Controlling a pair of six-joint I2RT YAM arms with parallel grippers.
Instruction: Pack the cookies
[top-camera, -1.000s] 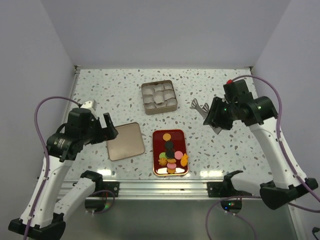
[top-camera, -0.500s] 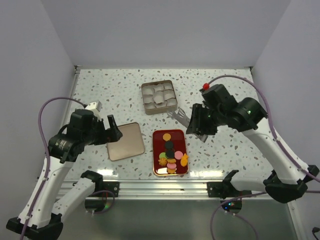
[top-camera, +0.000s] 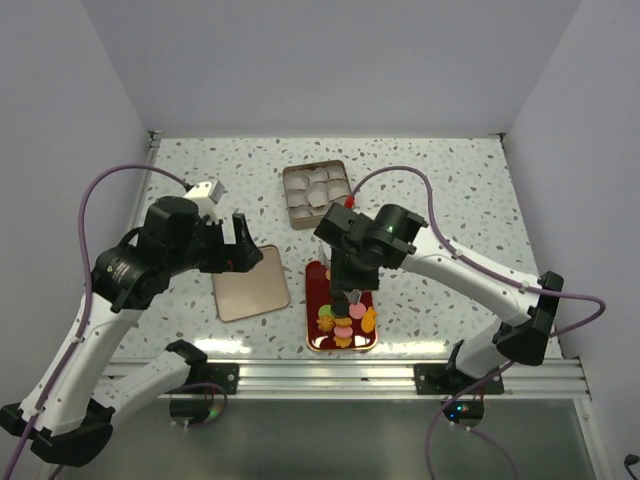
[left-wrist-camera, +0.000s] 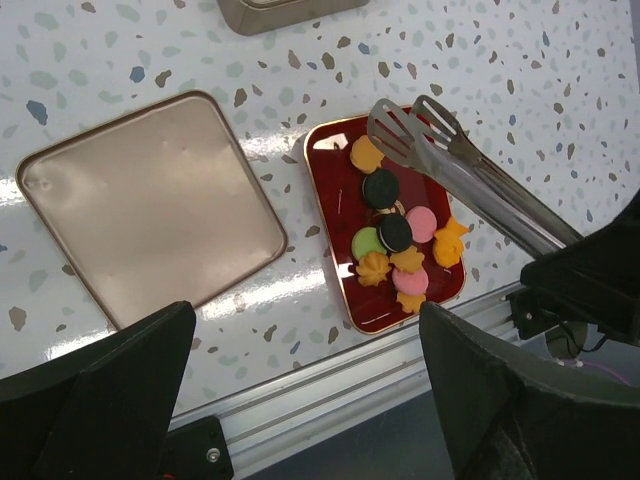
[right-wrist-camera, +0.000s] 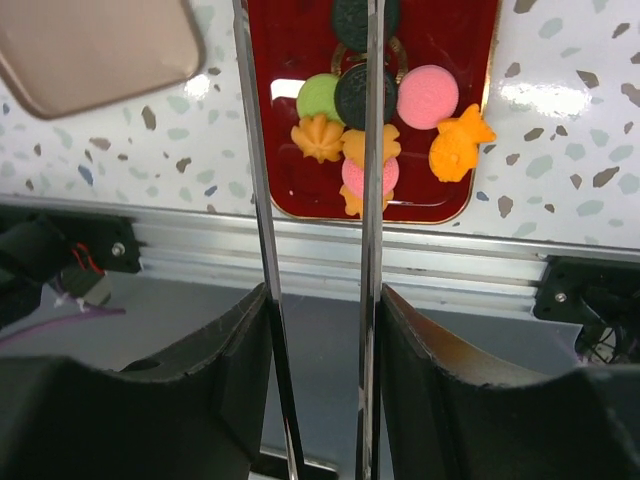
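Cookies (left-wrist-camera: 397, 240) lay heaped on tray (left-wrist-camera: 335, 200), directly below tongs (left-wrist-camera: 470, 180) tips | right gripper (right-wrist-camera: 322, 300) clamped on tongs, blades apart | left gripper (left-wrist-camera: 305, 320) spread wide, empty | risk: crowded pile, so closing blades could nudge neighbours or drop one.

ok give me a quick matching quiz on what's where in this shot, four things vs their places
1 tongs
2 red tray
3 flat lid
4 divided tin

a lying left of the tray
b at the back, beyond the tray
c held in the right gripper
d carrying the cookies

Pairs: 1-c, 2-d, 3-a, 4-b
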